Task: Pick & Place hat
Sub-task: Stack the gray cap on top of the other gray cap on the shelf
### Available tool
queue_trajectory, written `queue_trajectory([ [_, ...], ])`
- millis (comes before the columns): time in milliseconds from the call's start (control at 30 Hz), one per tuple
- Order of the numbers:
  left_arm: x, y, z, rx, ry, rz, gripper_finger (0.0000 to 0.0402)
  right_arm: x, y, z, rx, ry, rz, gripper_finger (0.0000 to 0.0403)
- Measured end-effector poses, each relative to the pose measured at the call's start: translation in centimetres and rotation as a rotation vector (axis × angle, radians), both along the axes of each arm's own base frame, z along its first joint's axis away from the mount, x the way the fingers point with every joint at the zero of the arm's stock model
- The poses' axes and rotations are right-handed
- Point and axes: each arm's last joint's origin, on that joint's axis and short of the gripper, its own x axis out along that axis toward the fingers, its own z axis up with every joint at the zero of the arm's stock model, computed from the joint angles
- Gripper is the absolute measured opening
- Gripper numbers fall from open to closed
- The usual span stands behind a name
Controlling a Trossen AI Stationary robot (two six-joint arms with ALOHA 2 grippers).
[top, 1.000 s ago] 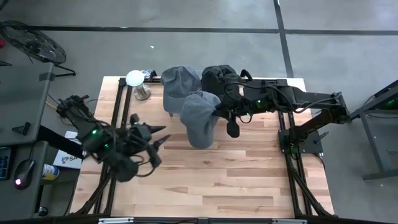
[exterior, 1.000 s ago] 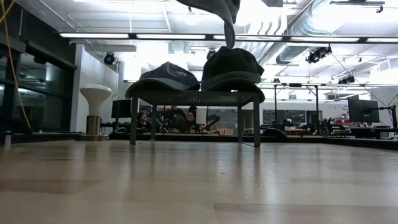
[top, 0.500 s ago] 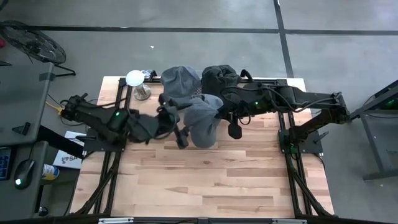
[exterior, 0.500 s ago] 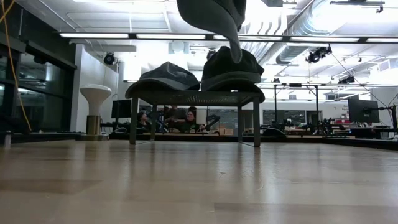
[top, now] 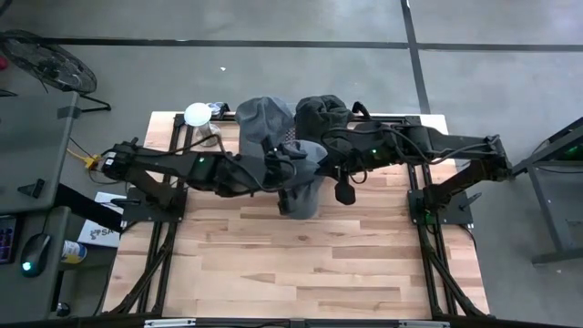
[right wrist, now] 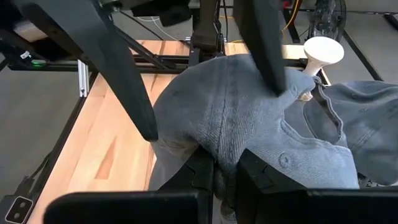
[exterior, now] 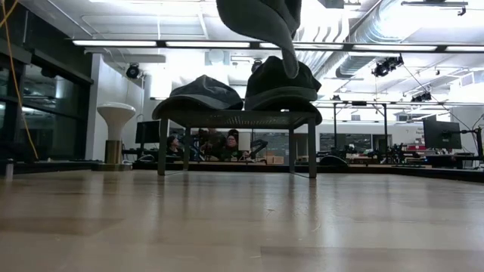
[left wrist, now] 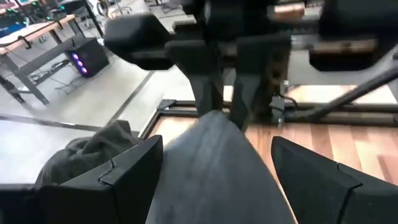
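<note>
Overhead, the grey, soft hat (top: pixel 298 173) hangs crumpled, brim drooping.

No text, label, brand, number or sign could be read anywhere in these views, whether on the hats, the arms or the surroundings, except the letters "SA" on the white box left of the table.

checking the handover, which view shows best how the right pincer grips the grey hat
The right wrist view: the right pincer pinches the grey hat between shut fingers, while the open left pincer straddles it. The high view shows the hat partly covered by arms; the low view shows only its hanging underside; the left wrist view shows its fabric.
</note>
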Motion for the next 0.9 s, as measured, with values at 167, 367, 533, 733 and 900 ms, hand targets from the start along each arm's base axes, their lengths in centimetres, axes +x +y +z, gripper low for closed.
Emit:
queue_trajectory([
  [167,-0.1,0.0,-0.4,0.008,0.050,0.004,0.0296,-0.1,0.0,-0.1,0.007,0.012,0.015,0.0019],
  [367,0.3,-0.1,-1.1,0.004,0.084,-0.023,0.0296,-0.1,0.1,-0.1,0.009,0.015,0.021,0.0019],
  [533,0.5,-0.2,-1.6,-0.019,0.108,-0.010,0.0294,-0.1,0.1,-0.1,0.013,0.015,0.027,0.0019],
  [733,0.3,-0.2,-1.9,-0.062,0.122,0.011,0.0245,-0.1,0.1,-0.1,0.014,0.015,0.027,0.0019],
  [900,0.2,-0.1,-2.0,-0.091,0.129,0.023,0.0180,-0.1,0.1,-0.1,0.015,0.013,0.027,0.0019],
])
